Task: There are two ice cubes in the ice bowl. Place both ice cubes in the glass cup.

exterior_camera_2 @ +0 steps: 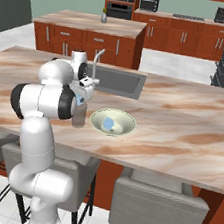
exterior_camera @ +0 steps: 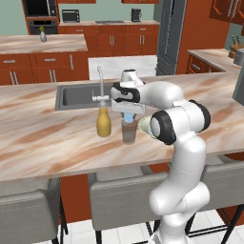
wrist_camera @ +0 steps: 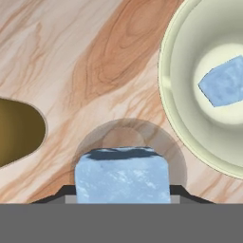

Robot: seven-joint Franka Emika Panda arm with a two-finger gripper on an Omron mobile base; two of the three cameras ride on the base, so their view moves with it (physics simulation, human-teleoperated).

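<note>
Directly above the glass cup [wrist_camera: 127, 137], the gripper [wrist_camera: 122, 201] pinches one ice cube [wrist_camera: 122, 178]; the other ice cube [wrist_camera: 223, 88] lies in the ice bowl [wrist_camera: 175, 109].

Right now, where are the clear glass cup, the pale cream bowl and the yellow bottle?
clear glass cup [exterior_camera: 128, 135]: left base view, its side wall.
pale cream bowl [exterior_camera_2: 129, 120]: right base view, its rim.
yellow bottle [exterior_camera: 103, 124]: left base view, its body.

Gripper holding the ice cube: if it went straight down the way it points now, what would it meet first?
Most likely the glass cup: the gripper, shut on an ice cube, hangs right above its open mouth, though depth is unclear.
</note>
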